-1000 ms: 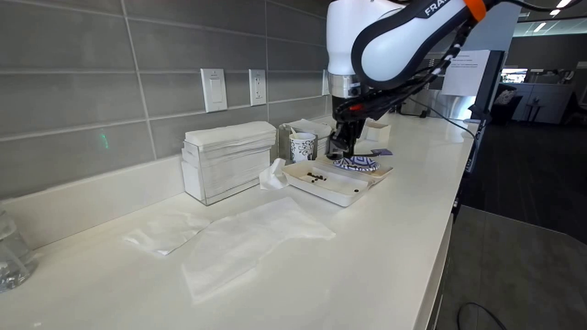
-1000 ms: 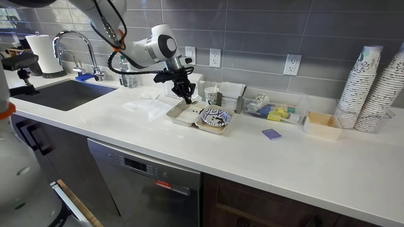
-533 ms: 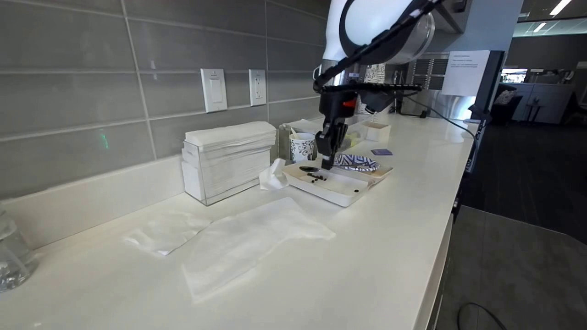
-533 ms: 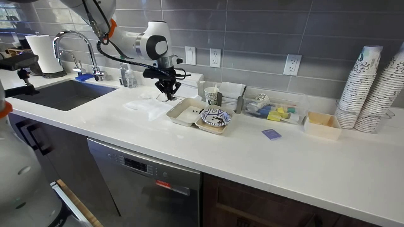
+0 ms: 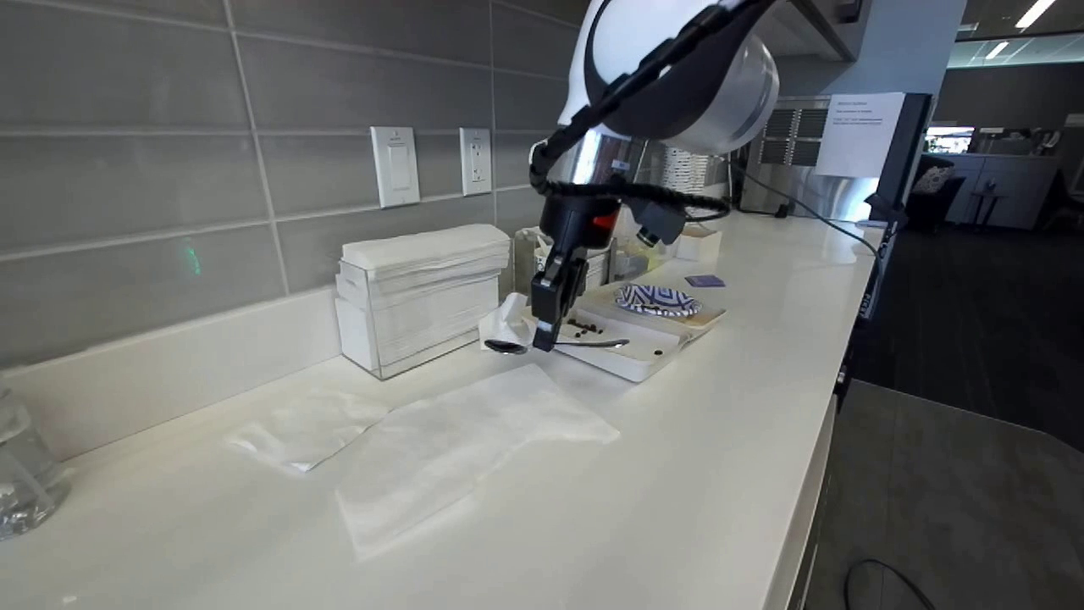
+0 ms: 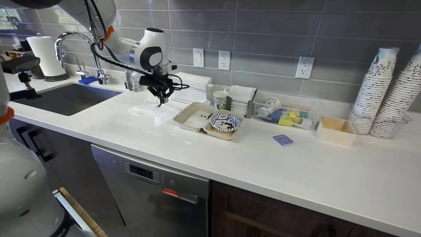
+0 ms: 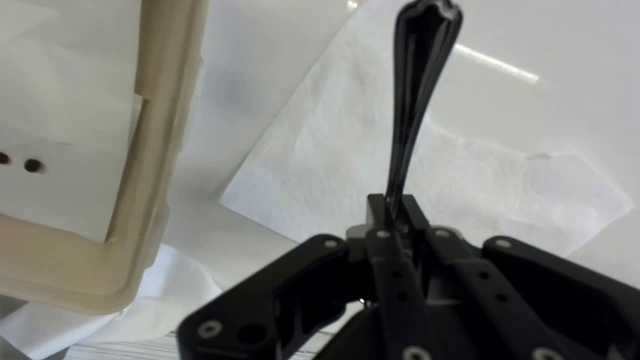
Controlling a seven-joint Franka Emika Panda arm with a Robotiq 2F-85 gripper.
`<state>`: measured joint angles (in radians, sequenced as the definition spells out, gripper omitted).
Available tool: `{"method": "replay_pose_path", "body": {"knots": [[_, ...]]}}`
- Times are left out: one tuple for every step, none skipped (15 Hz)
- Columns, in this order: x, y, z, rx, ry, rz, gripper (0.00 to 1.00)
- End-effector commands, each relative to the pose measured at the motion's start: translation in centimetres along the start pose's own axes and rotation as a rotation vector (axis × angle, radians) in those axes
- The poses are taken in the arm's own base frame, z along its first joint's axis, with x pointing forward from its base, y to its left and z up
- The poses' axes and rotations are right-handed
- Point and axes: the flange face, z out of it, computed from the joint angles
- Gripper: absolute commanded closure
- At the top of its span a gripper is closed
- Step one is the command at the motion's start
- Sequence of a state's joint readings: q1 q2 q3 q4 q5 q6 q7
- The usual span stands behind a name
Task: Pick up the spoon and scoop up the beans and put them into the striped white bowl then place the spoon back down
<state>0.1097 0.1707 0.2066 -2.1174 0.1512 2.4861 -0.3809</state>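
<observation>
Tiled wall (image 6: 276,19) carries switch (image 6: 198,58) and outlets (image 6: 224,60). White napkin stack (image 5: 428,296) stands near wall; crumpled napkin (image 5: 504,320) just beside it, loose napkins (image 5: 474,449) flat on desk (image 6: 296,177). Printed cup (image 6: 219,99) upright, stick (image 6: 224,90) inside. Clear bin (image 6: 312,110) holds mixed items (image 6: 285,121), some yellow. Small box (image 6: 335,136) sits between bin and two tall cup stacks (image 6: 374,92). Purple card (image 6: 283,140) lies flat on desk, apart from box. Sink (image 6: 72,98) set into desk, faucet (image 6: 98,70) at back edge, paper roll (image 6: 46,56) stands nearby. Dishwasher (image 6: 148,197) below desk, red "DIRTY" label (image 6: 170,192) on front.
</observation>
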Motion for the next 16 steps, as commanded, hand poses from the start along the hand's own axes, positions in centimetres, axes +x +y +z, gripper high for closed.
{"method": "replay_pose_path", "body": {"knots": [[0.3,-0.2,3.6,-0.006,0.093,-0.022,0.98],[0.2,-0.3,4.6,0.004,0.104,-0.048,0.98],[0.1,-0.4,5.6,0.003,0.112,-0.067,0.98],[0.1,-0.3,6.6,0.003,0.128,-0.085,0.98],[0.1,-0.3,7.4,0.008,0.133,-0.098,0.98],[0.0,-0.2,8.0,0.008,0.141,-0.108,0.98],[-0.1,-0.1,8.6,0.010,0.147,-0.118,0.98],[-0.2,0.0,8.9,0.012,0.151,-0.128,0.98],[-0.2,0.0,8.9,0.020,0.149,-0.135,0.67],[-0.2,0.0,8.3,0.018,0.166,-0.138,0.66],[-0.2,-0.1,7.6,0.021,0.165,-0.142,0.61],[-0.3,-0.2,6.5,0.021,0.164,-0.136,0.52],[-0.3,-0.4,5.5,0.022,0.166,-0.129,0.46],[-0.5,-0.5,4.3,0.015,0.161,-0.116,0.37],[-0.6,-0.4,3.1,-0.003,0.155,-0.088,0.31],[-1.1,-0.3,1.7,-0.027,0.133,-0.043,0.23]]}}
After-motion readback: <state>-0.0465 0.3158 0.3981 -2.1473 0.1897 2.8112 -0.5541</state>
